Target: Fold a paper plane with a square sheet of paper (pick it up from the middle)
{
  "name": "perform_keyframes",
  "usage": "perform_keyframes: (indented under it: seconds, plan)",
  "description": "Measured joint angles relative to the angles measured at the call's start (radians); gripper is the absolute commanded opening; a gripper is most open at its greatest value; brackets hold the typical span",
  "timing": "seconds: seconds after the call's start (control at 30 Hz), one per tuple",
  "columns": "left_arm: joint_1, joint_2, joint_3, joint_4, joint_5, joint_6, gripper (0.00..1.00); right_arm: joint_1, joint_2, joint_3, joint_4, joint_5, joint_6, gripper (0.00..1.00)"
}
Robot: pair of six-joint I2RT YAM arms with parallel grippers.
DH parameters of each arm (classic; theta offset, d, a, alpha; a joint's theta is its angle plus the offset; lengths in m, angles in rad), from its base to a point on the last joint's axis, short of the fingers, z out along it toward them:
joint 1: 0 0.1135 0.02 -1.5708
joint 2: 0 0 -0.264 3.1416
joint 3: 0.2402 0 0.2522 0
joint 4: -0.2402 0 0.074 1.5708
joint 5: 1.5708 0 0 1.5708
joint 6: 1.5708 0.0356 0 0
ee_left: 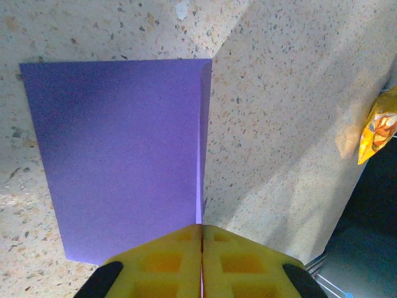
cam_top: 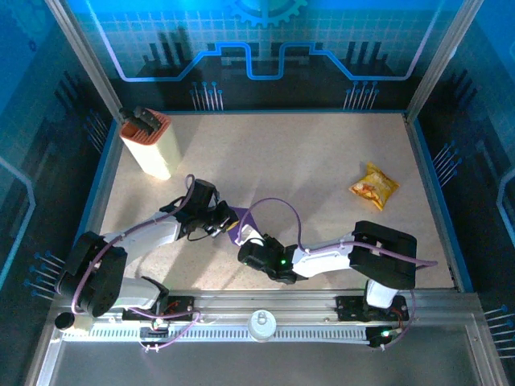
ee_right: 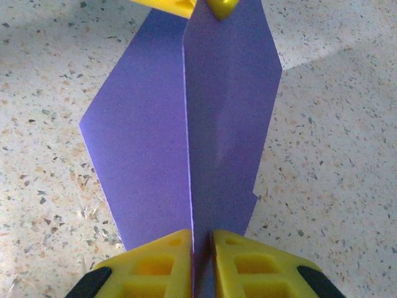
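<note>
At the far left of the desk (cam_top: 306, 153) a tall cream-and-orange box (cam_top: 149, 146) stood near the back corner. To its right and nearer, the left gripper (cam_top: 224, 219) reached in toward the middle of the desk. In the left wrist view its yellow fingers (ee_left: 161, 257) were pressed together, pinching the folded edge of the square sheet of paper (ee_left: 124, 155), which spread out to the left of that edge over the speckled surface.

The purple sheet (cam_top: 236, 233) sat between the two grippers at the middle of the near half of the desk. From the right wrist camera it (ee_right: 229, 112) showed a raised centre crease, one flap lying flat to the left and the other standing up.

Just right of it, the right gripper (cam_top: 245, 253) faced the left one. Its jaws were narrow, and the crease ran down between the yellow fingers (ee_right: 158, 261) at the sheet's near end.

Well apart at the far right lay a yellow-orange snack packet (cam_top: 373, 186).
</note>
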Motion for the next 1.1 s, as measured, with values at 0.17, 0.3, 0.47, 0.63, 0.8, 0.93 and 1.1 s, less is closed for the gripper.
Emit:
perform_keyframes:
  seconds: [0.17, 0.3, 0.47, 0.63, 0.8, 0.93, 1.1]
  plan:
    - [0.0, 0.0, 0.0, -0.003, 0.0, 0.0, 0.09, 0.0, 0.0, -0.006, 0.019, -0.016, 0.0, 0.14]
    - [0.0, 0.0, 0.0, -0.01, 0.0, 0.0, 0.09, 0.0, -0.001, -0.014, 0.031, -0.019, 0.0, 0.09]
    - [0.0, 0.0, 0.0, -0.015, 0.0, 0.0, 0.1, 0.0, -0.001, -0.016, 0.038, -0.03, 0.0, 0.06]
    - [-0.001, 0.0, 0.0, -0.023, -0.008, 0.004, 0.26, -0.009, -0.005, -0.027, 0.052, -0.062, 0.006, 0.05]
    - [-0.002, -0.009, 0.012, -0.066, -0.042, 0.031, 0.65, -0.063, -0.011, -0.035, 0.066, -0.164, 0.049, 0.07]
    - [-0.002, -0.074, 0.013, -0.116, -0.096, 0.045, 0.66, -0.143, -0.011, -0.048, 0.097, -0.309, 0.112, 0.08]
    - [-0.002, -0.131, 0.011, -0.122, -0.116, 0.049, 0.54, -0.24, -0.011, -0.054, 0.132, -0.509, 0.193, 0.08]
